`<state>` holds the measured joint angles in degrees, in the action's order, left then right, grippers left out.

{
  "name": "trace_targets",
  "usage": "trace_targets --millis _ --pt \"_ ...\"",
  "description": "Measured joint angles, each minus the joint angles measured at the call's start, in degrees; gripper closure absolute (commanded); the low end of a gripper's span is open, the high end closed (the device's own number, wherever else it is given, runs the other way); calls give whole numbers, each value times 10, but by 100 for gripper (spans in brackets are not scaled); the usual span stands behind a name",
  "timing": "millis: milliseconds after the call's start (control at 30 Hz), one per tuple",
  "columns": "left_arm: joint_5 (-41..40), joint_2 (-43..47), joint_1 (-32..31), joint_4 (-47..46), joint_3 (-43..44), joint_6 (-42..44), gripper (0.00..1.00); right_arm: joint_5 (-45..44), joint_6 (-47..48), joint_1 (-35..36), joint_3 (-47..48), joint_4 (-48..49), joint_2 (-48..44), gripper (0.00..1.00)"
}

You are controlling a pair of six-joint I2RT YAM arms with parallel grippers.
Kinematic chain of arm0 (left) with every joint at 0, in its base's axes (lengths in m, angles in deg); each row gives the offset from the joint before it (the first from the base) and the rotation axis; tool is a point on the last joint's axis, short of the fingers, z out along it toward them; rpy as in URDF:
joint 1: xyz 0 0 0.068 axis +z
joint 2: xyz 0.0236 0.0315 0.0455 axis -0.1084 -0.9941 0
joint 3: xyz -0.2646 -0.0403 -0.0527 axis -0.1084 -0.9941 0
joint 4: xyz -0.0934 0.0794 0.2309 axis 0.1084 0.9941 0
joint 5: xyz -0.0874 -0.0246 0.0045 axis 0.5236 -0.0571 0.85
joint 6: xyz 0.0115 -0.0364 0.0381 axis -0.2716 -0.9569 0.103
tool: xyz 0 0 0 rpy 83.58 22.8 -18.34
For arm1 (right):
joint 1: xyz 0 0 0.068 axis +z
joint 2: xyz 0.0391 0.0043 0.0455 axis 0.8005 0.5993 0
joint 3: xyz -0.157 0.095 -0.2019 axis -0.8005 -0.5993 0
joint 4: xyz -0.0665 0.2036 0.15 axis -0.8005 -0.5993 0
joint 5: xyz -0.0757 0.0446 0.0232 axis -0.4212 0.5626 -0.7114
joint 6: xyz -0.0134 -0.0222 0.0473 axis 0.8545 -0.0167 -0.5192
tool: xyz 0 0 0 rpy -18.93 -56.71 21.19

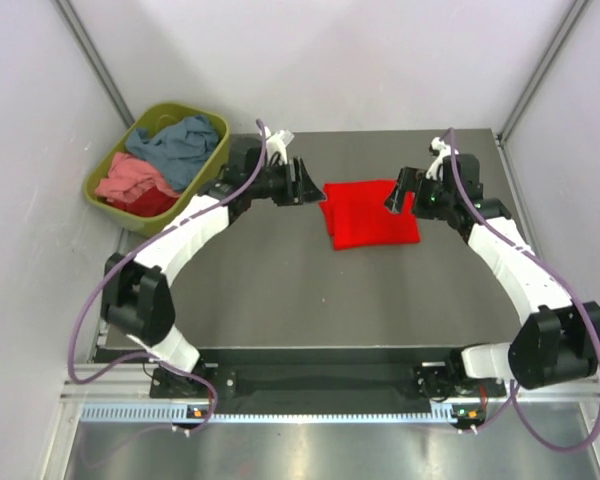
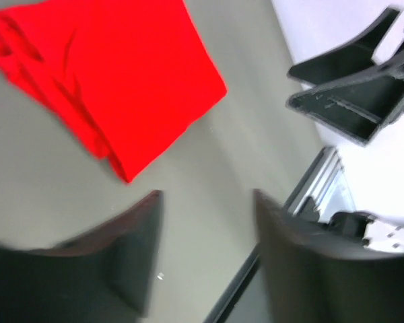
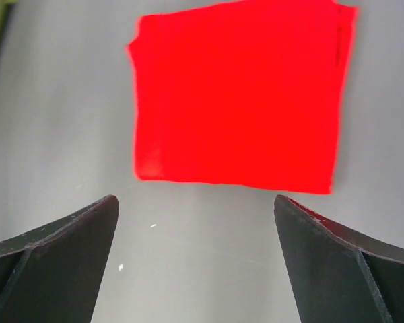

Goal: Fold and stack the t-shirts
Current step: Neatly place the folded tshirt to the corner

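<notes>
We find the red shirt [image 1: 368, 215] lying folded into a flat rectangle on the desk [image 1: 280, 300], toward the far side and a little right of centre. Its long axis runs left to right, so its short ends face the two arms. The right tool [image 1: 396, 194] hangs over the shirt's far right corner, and in its wrist view the cloth lies straight ahead of the tips, its near edge just beyond them. The jaws stand wide apart with nothing between them. The left tool [image 1: 302, 183] sits just off the shirt's left end, at the far corner. It is also spread open and empty, and its own view shows the layered fold edge up and to the left. We judge this shirt done and both tools clear of it. The other shirts [image 1: 170, 155], blue-grey, pink and darker red, lie heaped in the tub [image 1: 208, 172] off the desk's far left corner. That heap lies leftward of both tools, and the left arm is plainly nearer, so fetching the next one looks to be its job.
</notes>
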<state>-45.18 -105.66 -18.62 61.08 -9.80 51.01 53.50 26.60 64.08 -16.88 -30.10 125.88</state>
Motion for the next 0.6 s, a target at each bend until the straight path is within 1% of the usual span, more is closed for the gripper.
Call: trace_targets --millis 67,100,267,433,533,600 --pt "-10 34 0 2 -33 11 9 6 -1 10 -5 0 -19 0" --pt "-15 45 1 8 -45 16 1 8 -2 13 -11 0 -30 0" --pt "-34 70 1 25 -85 31 1 7 -7 15 -23 -1 -73 0" --pt "-47 91 1 36 -118 36 1 -4 -11 18 -24 12 -97 0" --pt "-52 109 1 52 -124 41 1 -52 -10 38 -21 18 -84 0" --pt "-61 127 1 66 -124 52 1 -105 -7 69 3 5 -47 1"
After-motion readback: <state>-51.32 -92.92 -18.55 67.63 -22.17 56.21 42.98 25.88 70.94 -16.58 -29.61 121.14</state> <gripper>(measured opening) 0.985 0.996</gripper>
